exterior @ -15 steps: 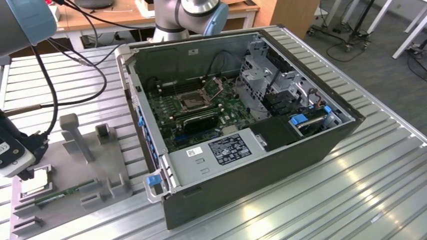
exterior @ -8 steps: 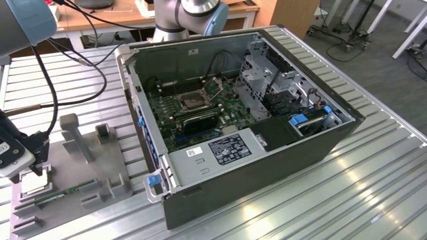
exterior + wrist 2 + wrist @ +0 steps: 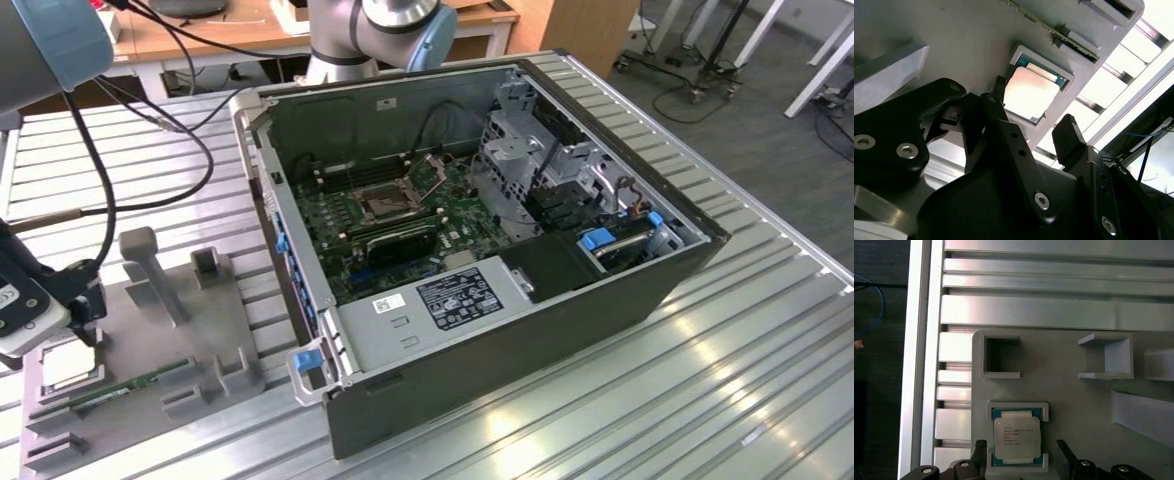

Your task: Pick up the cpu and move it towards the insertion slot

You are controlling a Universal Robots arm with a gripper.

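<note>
Ribbed alu table (image 3: 1054,315), shiny square cpu (image 3: 1016,439), black pincer (image 3: 1019,445) splayed

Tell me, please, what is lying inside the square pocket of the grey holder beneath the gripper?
The cpu lies flat in that pocket of the grey holder, silver top up, with the open gripper straddling it. The pocket floor under the chip is covered.
</note>
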